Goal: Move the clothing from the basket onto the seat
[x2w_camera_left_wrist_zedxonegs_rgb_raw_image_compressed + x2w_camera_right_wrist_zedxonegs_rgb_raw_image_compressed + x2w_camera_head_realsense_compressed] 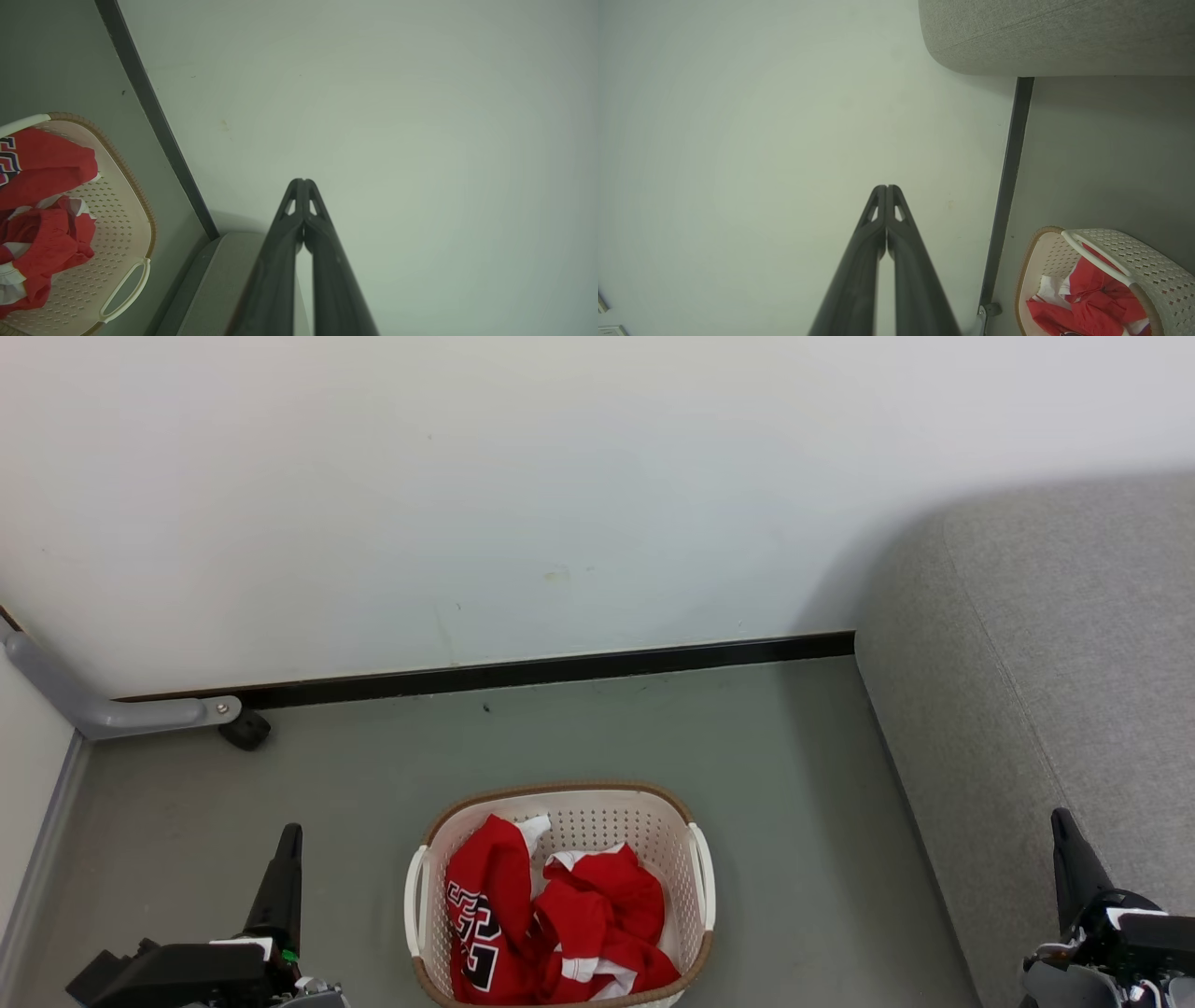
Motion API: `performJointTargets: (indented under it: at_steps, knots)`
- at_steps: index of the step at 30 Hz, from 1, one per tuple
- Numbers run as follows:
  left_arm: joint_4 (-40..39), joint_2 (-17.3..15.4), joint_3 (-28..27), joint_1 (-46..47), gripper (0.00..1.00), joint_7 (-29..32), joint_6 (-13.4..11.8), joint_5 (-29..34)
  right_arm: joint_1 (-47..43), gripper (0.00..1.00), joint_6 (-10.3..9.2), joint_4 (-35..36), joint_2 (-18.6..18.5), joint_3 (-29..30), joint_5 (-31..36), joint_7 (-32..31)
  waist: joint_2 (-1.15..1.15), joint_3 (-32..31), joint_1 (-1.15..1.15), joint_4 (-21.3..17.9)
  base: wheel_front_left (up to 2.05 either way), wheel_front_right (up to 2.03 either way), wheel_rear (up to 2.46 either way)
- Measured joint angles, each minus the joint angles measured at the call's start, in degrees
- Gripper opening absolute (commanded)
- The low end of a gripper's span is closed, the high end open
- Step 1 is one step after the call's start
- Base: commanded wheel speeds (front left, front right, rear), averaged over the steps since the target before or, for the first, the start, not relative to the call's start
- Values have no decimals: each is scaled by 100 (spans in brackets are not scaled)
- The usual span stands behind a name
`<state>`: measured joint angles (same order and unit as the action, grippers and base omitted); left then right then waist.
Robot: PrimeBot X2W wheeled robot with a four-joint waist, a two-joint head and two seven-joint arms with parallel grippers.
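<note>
Open floor (794, 756) surrounds the basket (560, 791) holding 2-piece clothing (597, 915); seat (1055, 709) edge to its right; left gripper (291, 831), right gripper (1060, 817) pressed together.

white wall (560, 476) | black baseboard (560, 669) | grey floor (579, 737) | black caster (246, 730)

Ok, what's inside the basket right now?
The basket holds crumpled red clothing with white trim, and one piece bears black lettering. Bare perforated plastic shows at the end nearer the wall. Anything under the pile, including how many pieces there are, is covered.
</note>
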<state>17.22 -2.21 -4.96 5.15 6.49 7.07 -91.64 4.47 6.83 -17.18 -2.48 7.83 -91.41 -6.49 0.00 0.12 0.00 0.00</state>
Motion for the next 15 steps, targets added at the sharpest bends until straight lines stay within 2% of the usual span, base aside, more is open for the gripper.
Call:
performJointTargets:
  at_steps: [6,7,10,15]
  knots:
    - [0,0,0,0,0,0,0,0,0,0,0,0,0,0,0,0,0,0,0,0,0,0,0]
    - [7,0,0,-1,100,0,0,0,-1,100,-1,-5,0,0,0,0,0,0,0,0,0,0,0]
    - [234,53,14,-149,100,-1,-9,0,-183,100,-4,-225,67,-15,2,1,0,0,0,0,0,0,0]
    - [246,56,53,-211,100,-74,-8,-9,-254,100,-13,-209,90,-49,1,56,0,-1,0,-1,0,0,0]
